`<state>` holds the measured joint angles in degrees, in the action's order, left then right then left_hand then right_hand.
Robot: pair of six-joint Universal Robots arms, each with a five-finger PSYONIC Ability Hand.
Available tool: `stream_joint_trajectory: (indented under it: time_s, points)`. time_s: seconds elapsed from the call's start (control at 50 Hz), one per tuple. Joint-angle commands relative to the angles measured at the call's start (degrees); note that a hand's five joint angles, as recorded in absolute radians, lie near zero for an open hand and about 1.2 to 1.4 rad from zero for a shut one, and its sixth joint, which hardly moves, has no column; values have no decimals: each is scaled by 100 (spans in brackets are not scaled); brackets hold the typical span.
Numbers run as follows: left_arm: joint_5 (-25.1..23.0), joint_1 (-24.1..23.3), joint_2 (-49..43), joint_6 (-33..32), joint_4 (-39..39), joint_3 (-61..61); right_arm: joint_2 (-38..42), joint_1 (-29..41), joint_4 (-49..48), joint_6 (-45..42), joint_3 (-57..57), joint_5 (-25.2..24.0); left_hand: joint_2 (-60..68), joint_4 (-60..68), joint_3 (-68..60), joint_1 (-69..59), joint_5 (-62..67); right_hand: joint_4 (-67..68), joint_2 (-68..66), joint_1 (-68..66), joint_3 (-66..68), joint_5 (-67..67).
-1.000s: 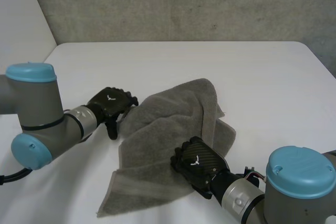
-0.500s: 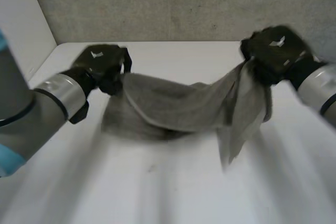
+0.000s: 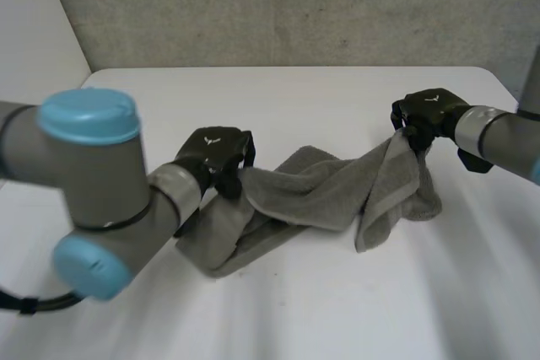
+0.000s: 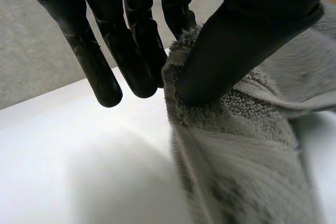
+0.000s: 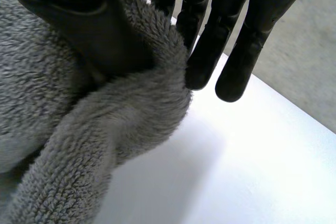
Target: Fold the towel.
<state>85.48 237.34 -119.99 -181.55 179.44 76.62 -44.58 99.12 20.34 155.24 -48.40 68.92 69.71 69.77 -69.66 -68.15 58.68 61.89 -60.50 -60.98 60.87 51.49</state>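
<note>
- Two pinches hold the grey terry-cloth towel (image 3: 325, 187): left hand (image 3: 215, 153) one end, right hand (image 3: 429, 115) the other.
- It looks soft, limp, light; you want its corners.

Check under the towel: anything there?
Table shows around the towel, which both the left hand and right hand pinch. Beneath its sagging middle, the surface is covered.

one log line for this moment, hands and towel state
left hand: pinching towel at one end | right hand: pinching other end | towel: bunched, sagging between hands onto table | fold: not yet made
</note>
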Motion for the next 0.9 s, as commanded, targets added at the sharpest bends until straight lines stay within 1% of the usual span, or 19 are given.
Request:
stream_joint_trajectory:
  time_s: [0.02, 0.04, 0.1, 0.14, 0.16, 0.2, 0.26, 0.3, 0.32, 0.36, 0.42, 0.48, 0.52, 0.54, 0.58, 0.62, 0.7, 0.74, 0.9]
  points:
    - [180, 164, -903, 6, -32, -1193, 609, 143, -136, 270, 1051, 1262, 1029, 1023, -1034, -1185, 1132, -5189, 5050, 5098, -5087, -5149]
    - [180, 172, -895, -3, -5, -1193, 444, 178, -127, 296, 1000, 1395, 1029, 1023, -1034, -1185, 1132, -5189, 5050, 5098, -5087, -5149]
    - [189, 173, -851, 6, -14, -1088, 134, 204, -118, 305, 762, 1335, 1029, 1023, -1034, -1185, 1132, -5189, 5050, 5098, -5087, -5149]
    - [189, 190, -772, 6, -14, -983, -827, 187, -258, 271, -243, 924, 1029, 1023, -1034, -1185, 1132, -5189, 5050, 5098, -5087, -5149]
    - [189, 225, -702, 6, -5, -851, -832, 187, -259, 270, -249, 921, 1029, 1023, -1034, -1185, 1132, -5189, 5050, 5098, -5087, -5149]
    - [189, 277, -640, 6, 12, -711, -1847, 178, -713, 200, -1386, 397, 1029, 1023, -1034, -1185, 1132, -5189, 5050, 5098, -5087, -5149]
    - [180, 339, -596, 6, 21, -517, -2300, 196, -1023, 156, -1945, 227, 1029, 1023, -1034, -1185, 1132, -5189, 5050, 5098, -5087, -5149]
    - [180, 339, -587, 6, 21, -438, -2965, 230, -1557, 7, -3012, -9, 931, 926, -936, -1087, 1035, -5189, 5050, 5098, -5087, -5149]
    - [189, 348, -578, 6, 21, -367, -2968, 231, -1559, 7, -3017, -10, 847, 842, -852, -1003, 950, -5189, 5050, 5098, -5087, -5149]
    - [180, 348, -587, 15, 21, -306, -3450, 440, -1962, -308, -3962, -63, 830, 824, -834, -985, 933, -4210, 4070, 4119, -4108, -4170]
    - [180, 357, -578, 15, 39, -174, -3548, 879, -2278, -852, -4684, -63, 478, 473, -483, -634, 581, -3502, 3362, 3411, -3400, -3462]
    - [180, 366, -578, 15, 47, -68, -3522, 1092, -2429, -1215, -4977, -37, 141, 136, -146, -297, 244, -3398, 3258, 3307, -3296, -3358]
    - [180, 375, -578, 15, 100, 2, -3312, 1389, -2709, -2028, -5467, 16, 40, 34, -44, -195, 143, -3381, 3241, 3290, -3279, -3341]
    - [180, 401, -578, 15, 187, 81, -3311, 1391, -2711, -2032, -5470, 16, 39, 33, -43, -194, 142, -3381, 3241, 3290, -3279, -3341]
    - [206, 418, -587, 6, 310, 151, -3049, 1444, -2894, -2837, -5811, 34, 39, 33, -43, -194, 142, -3364, 3225, 3273, -3262, -3324]
    - [250, 436, -578, 6, 450, 213, -2934, 1461, -3052, -3128, -5952, 34, 39, 33, -43, -194, 142, -3314, 3175, 3223, -3212, -3274]
    - [312, 462, -578, -3, 750, 327, -2687, 1444, -3554, -3395, -6102, 34, 39, 33, -43, -194, 142, -3246, 3107, 3155, -3144, -3206]
    - [312, 471, -578, -3, 785, 336, -2486, 1452, -4088, -3474, -6190, 34, 39, 33, -43, -194, 142, -3163, 3023, 3072, -3061, -3123]
    - [286, 471, -666, -12, 803, 345, -1976, 1470, -4925, -3824, -6164, 86, 56, 50, -60, -211, 159, -2439, 2299, 2348, -2337, -2399]
